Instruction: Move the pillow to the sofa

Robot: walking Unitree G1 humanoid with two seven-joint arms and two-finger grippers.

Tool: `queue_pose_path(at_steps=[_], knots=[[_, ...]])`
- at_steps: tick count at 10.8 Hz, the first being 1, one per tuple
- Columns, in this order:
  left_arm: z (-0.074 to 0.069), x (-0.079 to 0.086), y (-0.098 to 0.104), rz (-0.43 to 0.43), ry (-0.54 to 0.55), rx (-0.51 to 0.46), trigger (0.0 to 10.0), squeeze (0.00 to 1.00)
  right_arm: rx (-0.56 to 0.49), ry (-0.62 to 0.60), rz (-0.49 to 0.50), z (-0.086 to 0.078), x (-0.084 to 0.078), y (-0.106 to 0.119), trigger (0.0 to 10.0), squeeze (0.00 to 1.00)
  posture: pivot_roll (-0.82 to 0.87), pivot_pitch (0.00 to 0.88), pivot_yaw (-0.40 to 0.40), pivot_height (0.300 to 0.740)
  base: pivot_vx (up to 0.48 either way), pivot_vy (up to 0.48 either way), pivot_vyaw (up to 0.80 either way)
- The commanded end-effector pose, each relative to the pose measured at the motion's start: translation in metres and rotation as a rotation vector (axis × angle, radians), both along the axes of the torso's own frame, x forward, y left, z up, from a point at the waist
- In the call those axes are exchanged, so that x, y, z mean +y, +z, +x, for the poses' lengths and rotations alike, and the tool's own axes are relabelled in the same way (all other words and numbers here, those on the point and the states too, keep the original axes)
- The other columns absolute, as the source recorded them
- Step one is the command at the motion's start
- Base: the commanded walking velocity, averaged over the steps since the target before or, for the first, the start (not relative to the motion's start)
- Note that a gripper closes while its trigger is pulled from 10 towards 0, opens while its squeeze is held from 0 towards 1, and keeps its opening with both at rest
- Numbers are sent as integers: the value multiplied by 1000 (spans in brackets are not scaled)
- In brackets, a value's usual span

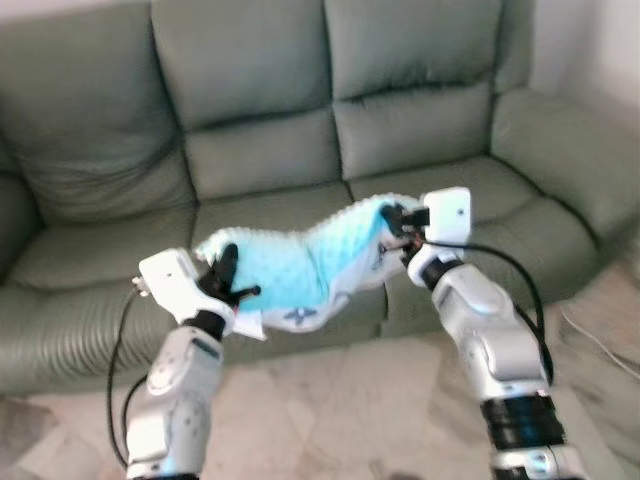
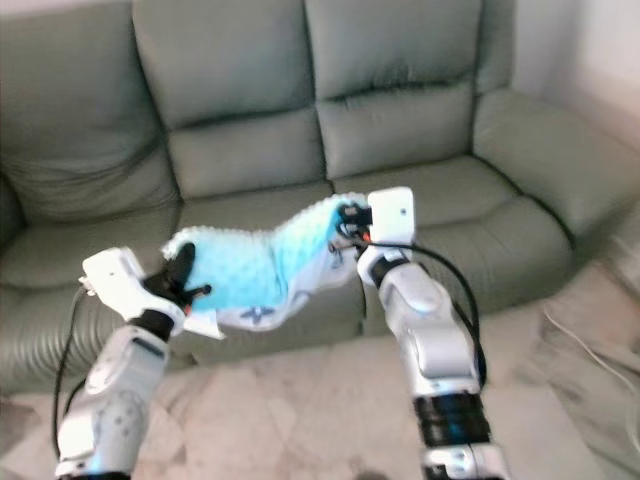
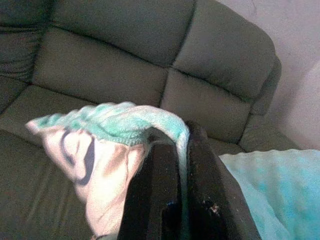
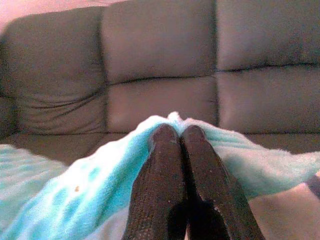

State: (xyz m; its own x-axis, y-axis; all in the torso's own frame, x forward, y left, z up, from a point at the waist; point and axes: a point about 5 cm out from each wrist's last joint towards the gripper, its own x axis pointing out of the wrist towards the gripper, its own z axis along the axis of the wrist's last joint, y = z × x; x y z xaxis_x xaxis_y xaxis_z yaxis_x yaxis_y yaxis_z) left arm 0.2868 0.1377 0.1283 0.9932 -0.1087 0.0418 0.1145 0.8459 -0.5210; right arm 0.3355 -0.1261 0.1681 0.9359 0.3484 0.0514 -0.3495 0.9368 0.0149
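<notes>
A soft turquoise pillow [image 1: 300, 265] with a white printed underside hangs stretched between my two grippers, in the air over the front edge of the grey-green sofa [image 1: 260, 150]. My left gripper [image 1: 228, 270] is shut on the pillow's left end; in the left wrist view its fingers [image 3: 160, 190] pinch the fuzzy edge [image 3: 115, 122]. My right gripper [image 1: 392, 222] is shut on the pillow's right end, held a little higher. The right wrist view shows its two black fingers [image 4: 170, 185] pressed together on the turquoise fabric [image 4: 65, 195].
The three-seat sofa spans the view, with a seat cushion [image 1: 270, 215] right behind the pillow and an armrest [image 1: 565, 160] at the right. Pale marble floor [image 1: 330, 400] lies below me. A white cable [image 1: 600, 345] runs along the floor at the right.
</notes>
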Motion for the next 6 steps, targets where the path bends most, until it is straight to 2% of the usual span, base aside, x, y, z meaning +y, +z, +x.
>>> queue_pose_path(at_steps=[1, 6], knots=[[1, -2, 2, -7, 4, -16, 0, 0, -50, 37, 22, -2, 11, 12, 10000, 0, -306, 145, 104, 740, 480, 0, 0], [8, 1, 2, 1, 4, -22, 0, 0, -19, 66, 28, -8, 11, 4, 10000, 0, -308, 153, 114, 740, 467, 0, 0]])
